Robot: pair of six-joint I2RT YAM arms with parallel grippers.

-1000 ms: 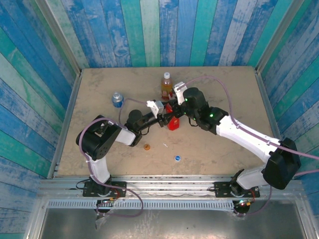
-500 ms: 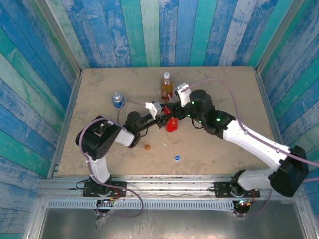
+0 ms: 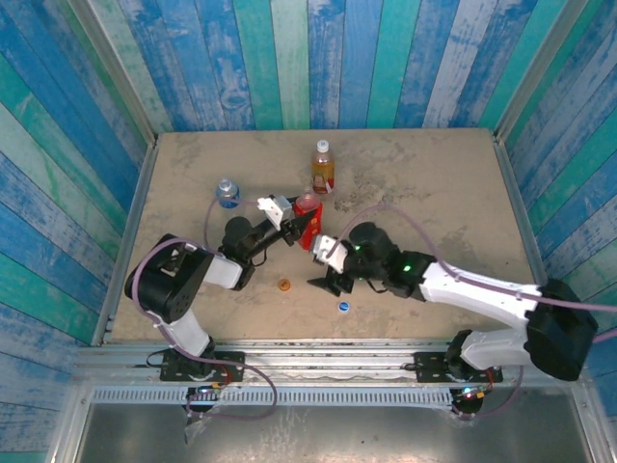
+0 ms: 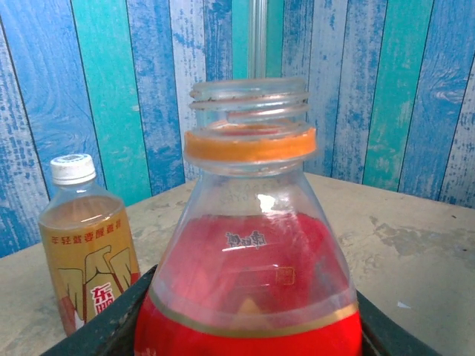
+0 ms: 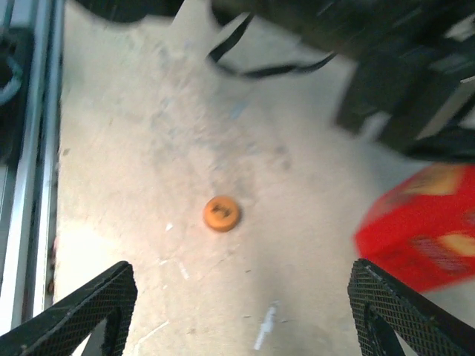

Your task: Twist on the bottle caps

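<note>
Top view: the left gripper [image 3: 299,222] is clamped on the red bottle [image 3: 308,230] and has drawn it a little further left than a second ago. The right gripper [image 3: 326,285] was at that bottle then. It has let go and swung toward the near edge, and now sits between the orange cap [image 3: 284,285] and the blue cap [image 3: 343,307]. The tea bottle [image 3: 323,166] stands behind, the clear bottle [image 3: 228,193] off to the left.

Left wrist: the red bottle's threaded neck is bare above an orange ring. Dark jaws press its body from both sides. The tea bottle already wears the white cap [image 4: 73,167].

Right wrist: the jaws stand wide apart with nothing between them. The orange cap lies flat on the table [image 5: 133,163] ahead, and the red bottle is at the right edge. The bottle looks secured, so the right arm is probably going for the orange cap.
</note>
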